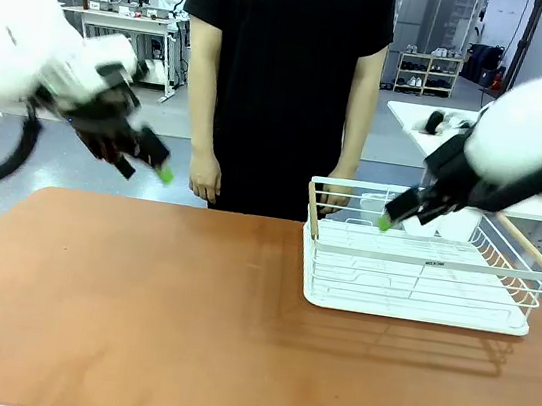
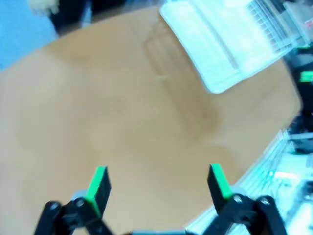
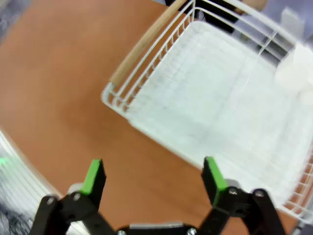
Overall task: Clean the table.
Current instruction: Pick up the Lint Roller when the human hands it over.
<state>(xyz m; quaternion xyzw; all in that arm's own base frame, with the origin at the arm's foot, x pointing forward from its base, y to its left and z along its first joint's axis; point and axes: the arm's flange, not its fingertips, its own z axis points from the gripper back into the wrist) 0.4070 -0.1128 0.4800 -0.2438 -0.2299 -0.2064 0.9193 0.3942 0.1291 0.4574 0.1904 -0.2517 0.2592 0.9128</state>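
Observation:
The table (image 1: 135, 305) has a bare reddish-brown top, also seen below both wrist cameras (image 2: 122, 112) (image 3: 58, 88). My left gripper (image 1: 153, 164) hangs high over the table's far left part; its green-padded fingers stand wide apart with nothing between them (image 2: 159, 183). My right gripper (image 1: 394, 214) hovers over the table just in front of a white wire dish rack (image 1: 408, 308), open and holding nothing (image 3: 152, 176). A person stands at the far edge with both hands (image 1: 204, 175) hanging down.
The dish rack (image 3: 122, 98) (image 2: 220, 49) sits at the table's right side, with wooden handles at its ends and a white cup-like thing (image 3: 293, 73) in its far corner. A white-topped table (image 1: 415, 112) stands behind on the right.

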